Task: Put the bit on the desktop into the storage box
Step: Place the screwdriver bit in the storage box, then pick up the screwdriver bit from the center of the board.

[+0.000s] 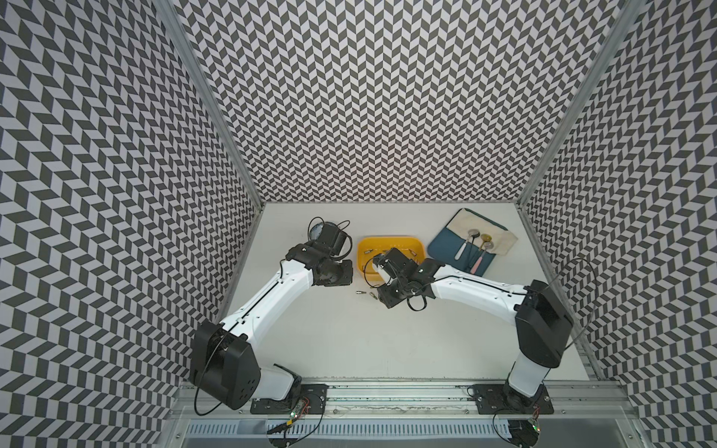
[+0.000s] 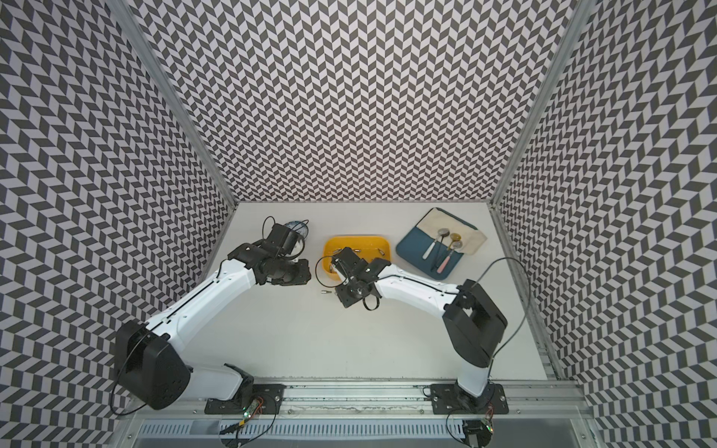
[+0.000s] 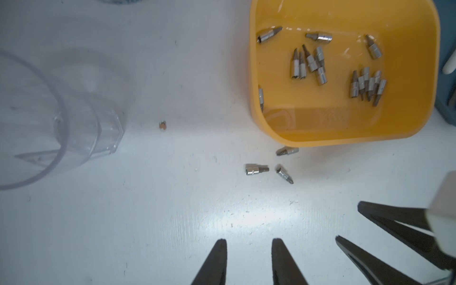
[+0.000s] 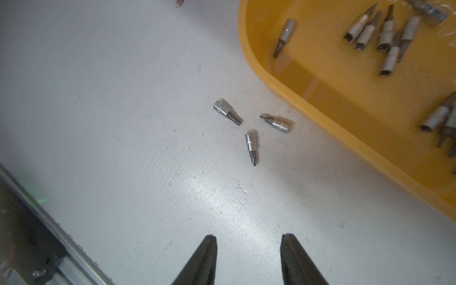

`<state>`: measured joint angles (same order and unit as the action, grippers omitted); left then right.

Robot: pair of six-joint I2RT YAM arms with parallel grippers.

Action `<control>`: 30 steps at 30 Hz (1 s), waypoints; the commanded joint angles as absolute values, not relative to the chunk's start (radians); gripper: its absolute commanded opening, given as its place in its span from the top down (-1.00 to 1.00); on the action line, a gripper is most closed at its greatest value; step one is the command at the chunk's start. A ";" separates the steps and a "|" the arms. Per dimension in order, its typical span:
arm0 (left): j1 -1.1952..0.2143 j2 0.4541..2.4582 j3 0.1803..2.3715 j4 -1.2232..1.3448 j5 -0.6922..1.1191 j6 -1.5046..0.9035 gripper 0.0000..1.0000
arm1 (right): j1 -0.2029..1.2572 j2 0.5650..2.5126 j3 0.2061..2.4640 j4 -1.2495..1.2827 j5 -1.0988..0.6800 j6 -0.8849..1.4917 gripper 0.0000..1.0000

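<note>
Screwdriver bits (image 3: 256, 169) are lying loose on the tabletop (image 3: 172, 209), three in a small cluster just outside the yellow storage box (image 3: 320, 138). They are sitting ahead of the left tool (image 3: 248, 243), and none is touching another. The left tool is hovering with its jaws apart and nothing between them; only its tips are showing, the rest being cut off by the frame edge. The right tool (image 4: 249, 238) is likewise standing apart and empty, with the same three bits (image 4: 251, 148) lying ahead of it and the box wall (image 4: 320, 103) running beyond them.

Many more bits are resting inside the box, some overlapping in heaps so that counting them is not possible. In both top views the tools are hiding under their own wrists, and the right arm is covering part of the box (image 1: 364, 248). Only two loose bits (image 1: 361, 293) are showing there, as tiny specks.

The left wrist view alone is showing a clear glass (image 3: 86, 111), cut off at the frame edge, and both wrist views are showing a brownish speck (image 3: 162, 125) too small to identify. A blue-patterned bowl (image 2: 300, 229) is peeking out from behind the left arm.
</note>
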<state>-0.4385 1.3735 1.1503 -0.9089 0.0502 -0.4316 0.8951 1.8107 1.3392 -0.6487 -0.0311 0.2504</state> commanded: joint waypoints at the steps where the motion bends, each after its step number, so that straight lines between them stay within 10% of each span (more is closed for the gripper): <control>1: -0.440 1.317 1.113 -0.900 0.055 -0.455 0.31 | 0.905 1.874 1.384 -0.590 -0.007 0.224 0.06; 30: -0.296 1.196 1.019 -0.965 0.081 -0.408 0.25 | 0.929 2.157 1.615 -0.643 0.112 0.161 0.25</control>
